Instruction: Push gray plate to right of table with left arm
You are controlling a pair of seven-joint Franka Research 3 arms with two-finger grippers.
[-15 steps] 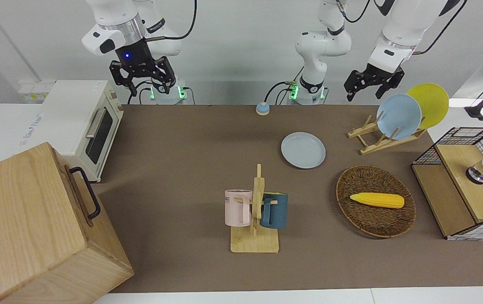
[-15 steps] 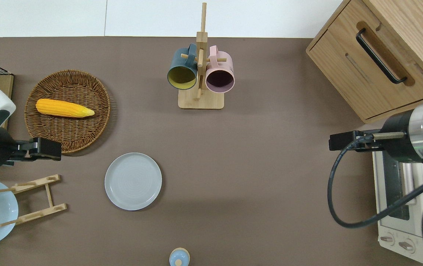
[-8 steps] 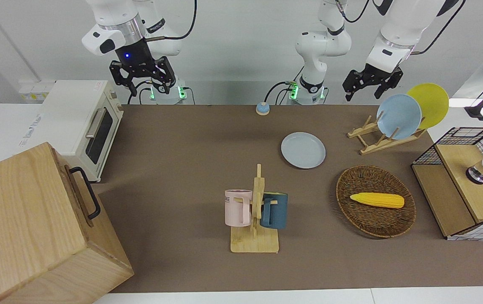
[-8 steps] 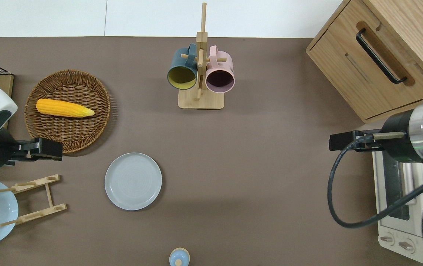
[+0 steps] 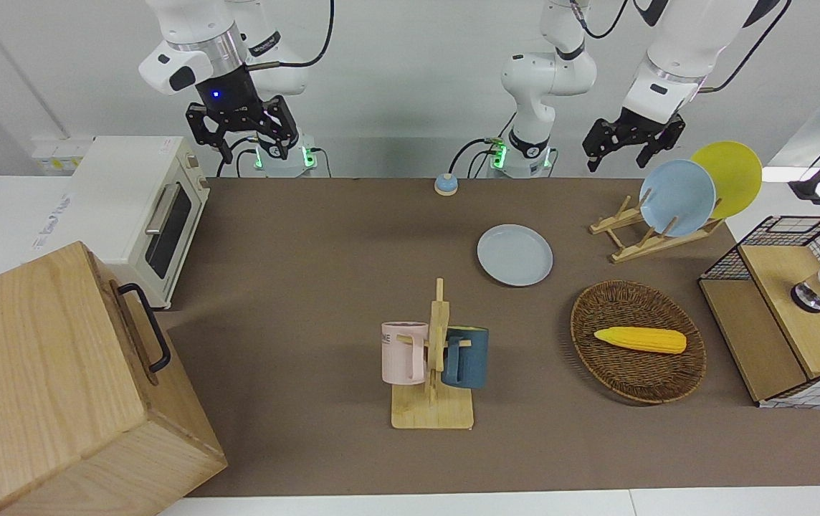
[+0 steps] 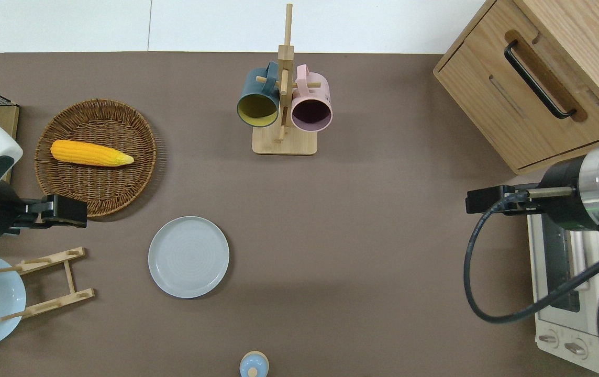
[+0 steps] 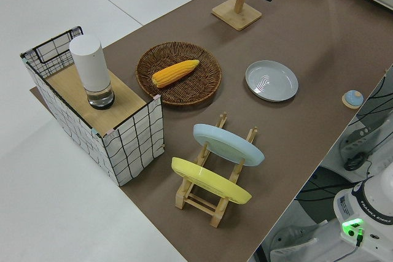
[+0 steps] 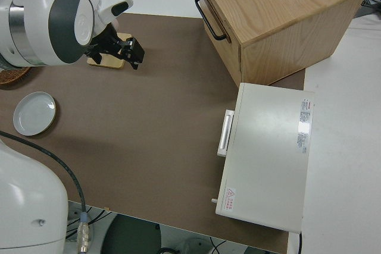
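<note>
Hovering high, left gripper (image 6: 61,210) empty, fingers parted, over basket (image 6: 48,173) edge; gray plate (image 6: 188,257) flat on table (image 6: 362,251), offset toward left arm's end. Right arm parked.

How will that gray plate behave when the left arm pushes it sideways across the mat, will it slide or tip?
The gray plate lies flat on the table and looks rigid, so it will probably slide as one piece. It is shallow with a low rim, so tipping seems unlikely, though a high contact might ride over the rim. The matte mat may drag, and an off-centre push could make the round plate turn.
</note>
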